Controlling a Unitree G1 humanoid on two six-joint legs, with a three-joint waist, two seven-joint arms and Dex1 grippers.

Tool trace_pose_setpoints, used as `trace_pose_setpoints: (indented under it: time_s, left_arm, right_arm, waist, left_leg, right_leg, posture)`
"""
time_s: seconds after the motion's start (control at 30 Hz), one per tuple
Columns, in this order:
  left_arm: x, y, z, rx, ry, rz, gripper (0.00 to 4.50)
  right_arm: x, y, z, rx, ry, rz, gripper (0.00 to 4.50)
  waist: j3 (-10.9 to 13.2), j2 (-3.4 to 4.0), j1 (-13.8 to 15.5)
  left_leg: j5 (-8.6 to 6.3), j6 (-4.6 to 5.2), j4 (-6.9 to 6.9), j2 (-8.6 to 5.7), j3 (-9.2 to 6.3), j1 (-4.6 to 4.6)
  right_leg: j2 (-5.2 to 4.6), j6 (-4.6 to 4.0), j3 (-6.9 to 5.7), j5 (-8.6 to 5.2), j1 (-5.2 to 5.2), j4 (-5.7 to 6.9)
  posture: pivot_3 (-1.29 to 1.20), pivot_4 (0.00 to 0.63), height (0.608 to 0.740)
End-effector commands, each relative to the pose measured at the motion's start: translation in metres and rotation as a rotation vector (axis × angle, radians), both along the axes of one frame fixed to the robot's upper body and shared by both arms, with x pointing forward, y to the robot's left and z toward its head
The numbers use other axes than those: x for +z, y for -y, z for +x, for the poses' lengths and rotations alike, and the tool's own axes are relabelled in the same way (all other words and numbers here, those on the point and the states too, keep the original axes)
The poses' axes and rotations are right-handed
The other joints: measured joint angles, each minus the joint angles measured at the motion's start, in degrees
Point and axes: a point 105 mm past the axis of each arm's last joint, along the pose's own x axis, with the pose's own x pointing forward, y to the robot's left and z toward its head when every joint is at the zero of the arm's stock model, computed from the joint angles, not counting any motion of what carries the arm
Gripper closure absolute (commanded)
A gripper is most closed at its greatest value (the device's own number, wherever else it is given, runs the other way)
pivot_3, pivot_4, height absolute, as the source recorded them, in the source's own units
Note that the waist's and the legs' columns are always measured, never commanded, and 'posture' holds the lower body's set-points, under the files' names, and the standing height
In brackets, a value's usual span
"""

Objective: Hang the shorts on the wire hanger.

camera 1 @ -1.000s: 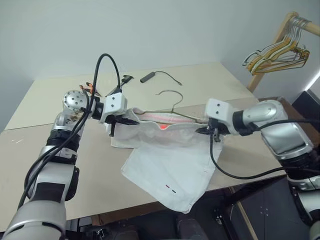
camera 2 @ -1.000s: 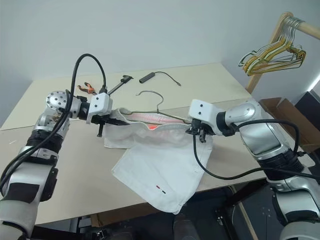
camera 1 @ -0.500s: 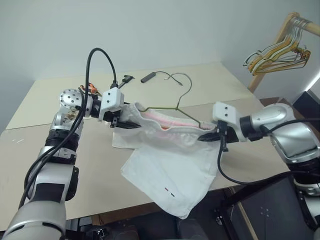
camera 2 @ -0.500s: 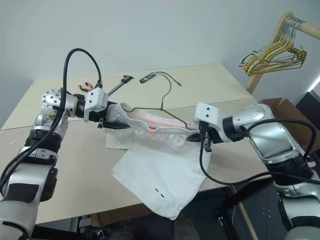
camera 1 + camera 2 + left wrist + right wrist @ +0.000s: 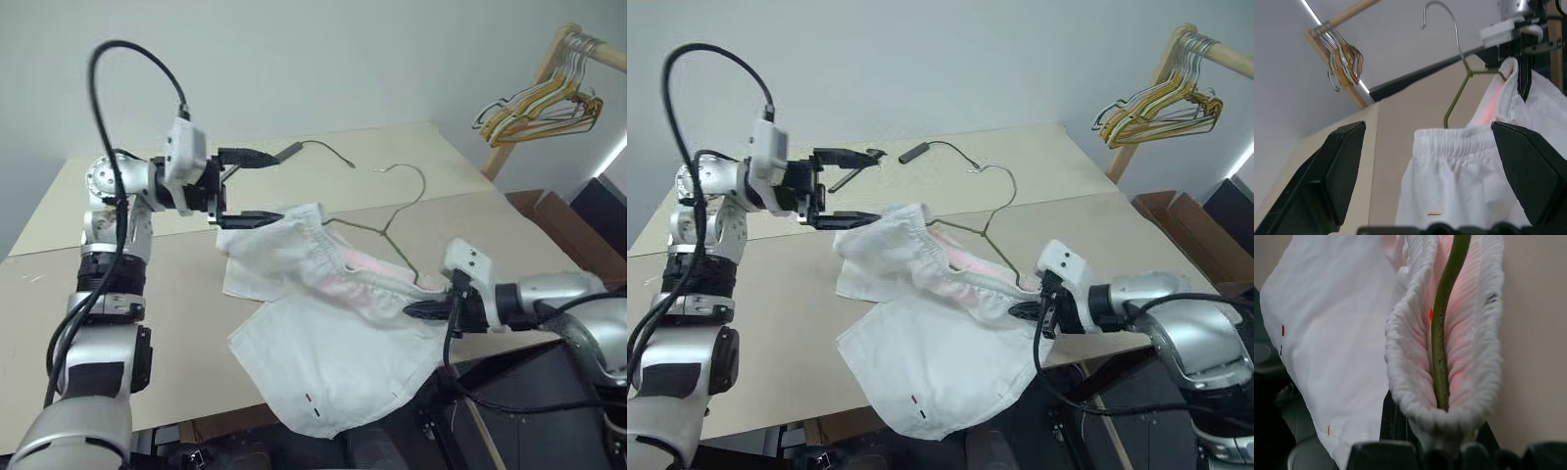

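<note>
My left gripper (image 5: 251, 186) has let go and risen, fingers spread wide. The right gripper (image 5: 419, 310) pinches the shorts (image 5: 323, 333) and hanger (image 5: 392, 223) at the desk's (image 5: 118, 313) near edge.

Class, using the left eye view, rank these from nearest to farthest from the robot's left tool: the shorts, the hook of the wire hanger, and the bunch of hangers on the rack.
1. The shorts: waistband corner right by the open left tool.
2. The wire hanger hook: mid-table, further to the right.
3. The bunch of hangers: off the table, on the wooden rack at far right.
</note>
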Motion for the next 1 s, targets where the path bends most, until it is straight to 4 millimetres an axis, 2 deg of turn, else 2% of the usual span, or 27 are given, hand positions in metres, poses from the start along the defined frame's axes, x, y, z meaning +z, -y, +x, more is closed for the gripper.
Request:
trace_pose_setpoints:
  time_s: [0.03, 0.23, 0.43, 0.57, 0.7, 1.0]
  left_arm:
    - [0.016, 0.006, -0.003, 0.076, 0.003, -0.119, 0.03]
    - [0.026, 0.032, -0.02, 0.173, -0.145, -0.378, 0.03]
    - [0.044, 0.05, -0.032, 0.26, -0.196, -0.607, 0.03]
    - [0.052, 0.065, -0.04, 0.256, -0.201, -0.62, 0.03]
    - [0.06, 0.074, -0.049, 0.187, -0.222, -0.641, 0.03]
    - [0.062, 0.085, -0.065, 0.063, -0.306, -0.616, 0.03]
  right_arm:
    - [0.015, 0.009, -0.001, -0.132, 0.054, 0.05, 4.5]
    - [0.018, 0.039, 0.0, -0.43, 0.08, 0.076, 4.5]
    - [0.026, 0.078, 0.014, -0.771, 0.103, 0.077, 4.5]
    - [0.031, 0.099, 0.016, -0.932, 0.1, 0.076, 4.5]
    - [0.036, 0.137, 0.018, -1.131, 0.109, 0.03, 4.5]
    - [0.067, 0.179, 0.02, -1.362, 0.187, -0.017, 4.5]
  waist:
    - [0.0, 0.0, 0.1]
    - [0.0, 0.0, 0.5]
    - [0.0, 0.02, 0.2]
    - [0.0, 0.04, -0.1]
    - [-0.1, 0.12, -0.4]
    - [-0.2, 0.29, -1.3]
  left_leg:
    - [0.0, 0.0, 0.0, 0.0, -0.01, 0.02]
    - [-0.01, 0.01, 0.0, -0.01, -0.02, -0.02]
    - [-0.01, 0.0, -0.01, -0.03, 0.03, 0.08]
    - [-0.01, 0.01, -0.24, -0.03, 0.06, 0.45]
    - [-0.03, 0.02, -0.31, -0.04, 0.12, 0.51]
    - [-0.04, 0.04, -0.31, -0.04, 0.16, 0.51]
  right_leg:
    - [0.0, 0.0, -0.01, 0.0, 0.03, -0.01]
    - [-0.02, 0.02, 0.02, 0.0, 0.06, -0.05]
    - [-0.01, -0.01, 0.1, 0.01, 0.1, 0.0]
    - [0.05, -0.01, 0.12, -0.01, 0.52, -0.19]
    - [0.03, 0.03, 0.11, -0.02, 1.02, -0.65]
    - [0.05, 0.28, 0.15, -0.17, 1.05, -0.66]
  posture:
    - [-0.15, 0.055, 0.74]
    - [-0.16, 0.046, 0.74]
    - [-0.17, 0.043, 0.74]
    - [-0.17, 0.033, 0.74]
    - [-0.18, 0.028, 0.74]
    - [-0.19, 0.036, 0.74]
